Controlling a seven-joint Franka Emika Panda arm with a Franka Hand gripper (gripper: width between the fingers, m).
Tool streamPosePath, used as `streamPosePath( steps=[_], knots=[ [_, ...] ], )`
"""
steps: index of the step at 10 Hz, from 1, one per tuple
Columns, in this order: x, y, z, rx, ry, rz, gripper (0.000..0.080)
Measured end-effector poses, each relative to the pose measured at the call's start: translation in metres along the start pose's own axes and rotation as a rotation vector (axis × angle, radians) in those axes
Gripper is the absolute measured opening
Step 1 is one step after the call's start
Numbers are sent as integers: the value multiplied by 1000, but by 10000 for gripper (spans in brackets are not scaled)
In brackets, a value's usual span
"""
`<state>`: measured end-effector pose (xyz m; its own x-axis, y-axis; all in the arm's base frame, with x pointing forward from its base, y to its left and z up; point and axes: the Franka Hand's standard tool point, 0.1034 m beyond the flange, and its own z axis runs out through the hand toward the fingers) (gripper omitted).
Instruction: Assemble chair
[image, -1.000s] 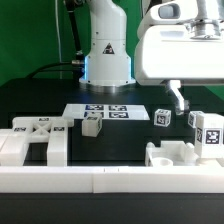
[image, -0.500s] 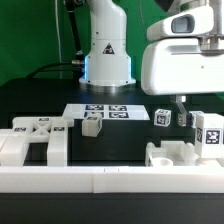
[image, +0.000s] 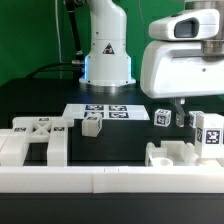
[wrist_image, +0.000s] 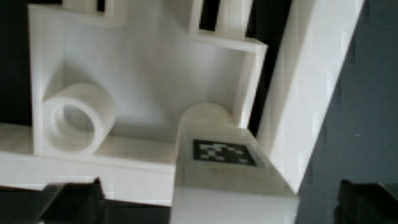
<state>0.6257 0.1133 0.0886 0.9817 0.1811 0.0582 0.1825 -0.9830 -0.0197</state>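
Gripper (image: 182, 116): the dark fingers (wrist_image: 64, 196) sit wide apart at the edges of the blurred wrist view, with nothing clamped.

Directly under the gripper, between the fingers, is a matte-white plastic post with a black-and-white square tag (wrist_image: 224, 152). It shows a gap to each finger.

Just past the post is a chunky white plastic chair part with a round socket (wrist_image: 80, 118) and upright walls. Cannot tell if the post and the socket part are joined.

In the exterior view the gripper hangs low over the black table (image: 30, 100). A small white tagged cube (image: 162, 117) is just beside it on the exterior view's left. A taller white tagged block (image: 208, 130) is near on the right. A low white notched chair part (image: 172, 153) lies in front of it.

Further off to the left are a small white tagged block (image: 93, 125), the flat white marker board (image: 100, 110) and a large white chair frame piece (image: 35, 140).
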Motion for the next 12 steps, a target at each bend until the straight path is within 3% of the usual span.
streamPosePath(
  steps=[2,3,7,12],
  knots=[
    [4,1,-5,0,10,-22,381],
    [4,1,-4,0,11,-20,286],
    [4,1,-4,2,11,24,287],
    [4,-4,-4,16,7,581,288]
  ],
)
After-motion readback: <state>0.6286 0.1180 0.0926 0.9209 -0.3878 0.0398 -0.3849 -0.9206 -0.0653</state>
